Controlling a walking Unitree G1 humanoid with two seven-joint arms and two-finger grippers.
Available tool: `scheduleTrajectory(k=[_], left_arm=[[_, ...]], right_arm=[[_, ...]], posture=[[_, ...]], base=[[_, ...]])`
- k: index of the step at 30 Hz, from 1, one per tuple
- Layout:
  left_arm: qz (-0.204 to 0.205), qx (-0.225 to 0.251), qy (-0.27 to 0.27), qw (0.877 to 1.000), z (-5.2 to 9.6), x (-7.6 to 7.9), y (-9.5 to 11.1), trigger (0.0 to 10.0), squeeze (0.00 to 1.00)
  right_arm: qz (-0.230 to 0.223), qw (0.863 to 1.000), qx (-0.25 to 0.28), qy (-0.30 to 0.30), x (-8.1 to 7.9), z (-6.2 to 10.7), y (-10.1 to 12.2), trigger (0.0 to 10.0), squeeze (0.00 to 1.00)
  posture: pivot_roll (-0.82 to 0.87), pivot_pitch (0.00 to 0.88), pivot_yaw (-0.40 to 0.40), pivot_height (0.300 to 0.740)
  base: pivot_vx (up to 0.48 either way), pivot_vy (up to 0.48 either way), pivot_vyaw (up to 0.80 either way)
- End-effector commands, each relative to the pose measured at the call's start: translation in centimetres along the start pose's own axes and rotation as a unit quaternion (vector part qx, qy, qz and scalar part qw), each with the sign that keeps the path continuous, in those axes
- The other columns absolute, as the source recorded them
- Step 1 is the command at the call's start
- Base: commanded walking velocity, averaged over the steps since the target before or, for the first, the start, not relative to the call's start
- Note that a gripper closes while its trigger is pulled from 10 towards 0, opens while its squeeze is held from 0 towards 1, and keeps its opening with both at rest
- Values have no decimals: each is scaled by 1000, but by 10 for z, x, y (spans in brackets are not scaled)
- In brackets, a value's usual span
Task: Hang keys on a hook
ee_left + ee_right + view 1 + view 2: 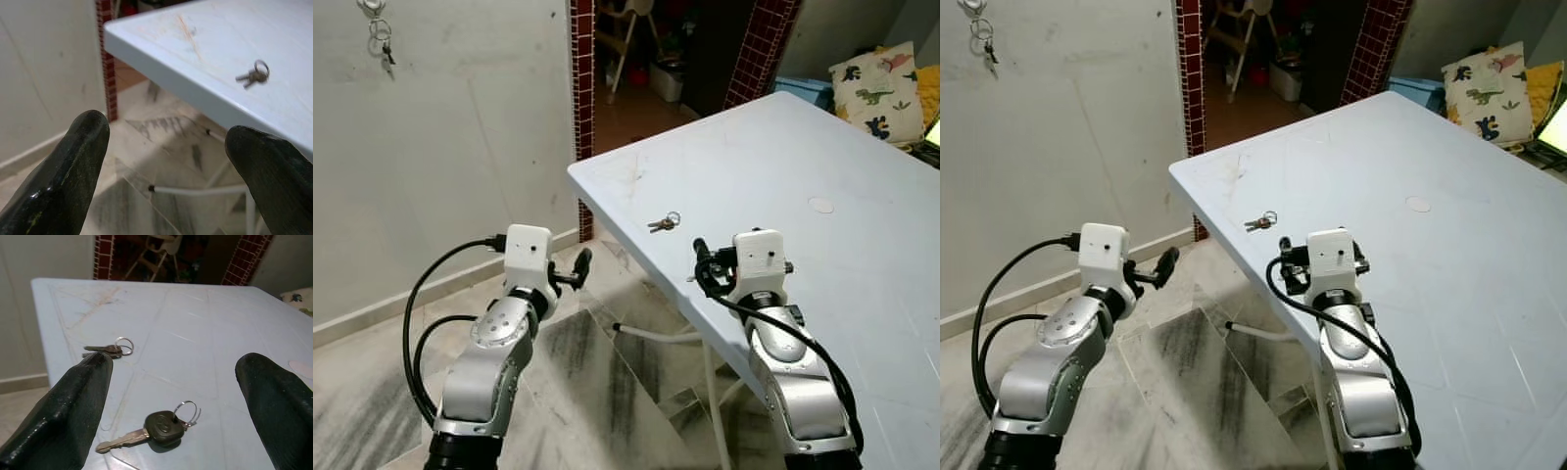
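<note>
Right wrist view looks along the spread fingers of the right gripper (171, 406), empty above the pale blue table (862, 294); a black-headed key (159, 426) lies flat between them, a smaller key bunch (663, 222) farther on near the table edge; to grasp well, I judge it should descend straight and pinch the thick black head; the wall hook (374, 8), already holding keys, sits well apart; the left gripper (579, 266) hangs open off the table.

- Left silver arm with black two-fingered gripper (579, 266) is raised forward, bent at the elbow, fingers spread wide apart.
- Right silver arm's black two-fingered gripper (701, 262) reaches forward, fingers parted.
</note>
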State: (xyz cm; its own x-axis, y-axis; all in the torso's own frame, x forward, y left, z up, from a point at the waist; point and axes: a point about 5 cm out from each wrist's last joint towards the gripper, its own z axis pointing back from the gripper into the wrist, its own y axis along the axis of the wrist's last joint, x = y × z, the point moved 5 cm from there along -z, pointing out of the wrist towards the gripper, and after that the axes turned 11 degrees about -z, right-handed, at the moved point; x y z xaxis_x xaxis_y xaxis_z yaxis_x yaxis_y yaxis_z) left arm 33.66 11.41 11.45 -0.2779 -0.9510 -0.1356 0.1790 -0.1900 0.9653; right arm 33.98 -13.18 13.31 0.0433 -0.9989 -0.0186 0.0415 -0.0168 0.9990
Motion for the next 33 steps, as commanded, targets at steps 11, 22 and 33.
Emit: scheduleTrajectory(k=[11, 22, 33], left_arm=[[-5, -14, -11, 1000, 2, 4, -3, 10000, 0], [-4, -22, -18, 1000, 5, 7, -6, 10000, 0], [-4, -28, -20, 999, 9, 9, -8, 10000, 0]], right_arm=[[0, 1000, -27, -13, 3, 0, -12, 10000, 0], [-13, 999, -39, -18, 0, -1, -19, 10000, 0], [-18, 999, -49, -12, -7, -2, -24, 10000, 0]], posture=[[169, 42, -53, 740], [169, 53, -52, 740], [171, 73, -52, 740]], base=[[0, 0, -788], [0, 0, -754], [0, 0, -649]])
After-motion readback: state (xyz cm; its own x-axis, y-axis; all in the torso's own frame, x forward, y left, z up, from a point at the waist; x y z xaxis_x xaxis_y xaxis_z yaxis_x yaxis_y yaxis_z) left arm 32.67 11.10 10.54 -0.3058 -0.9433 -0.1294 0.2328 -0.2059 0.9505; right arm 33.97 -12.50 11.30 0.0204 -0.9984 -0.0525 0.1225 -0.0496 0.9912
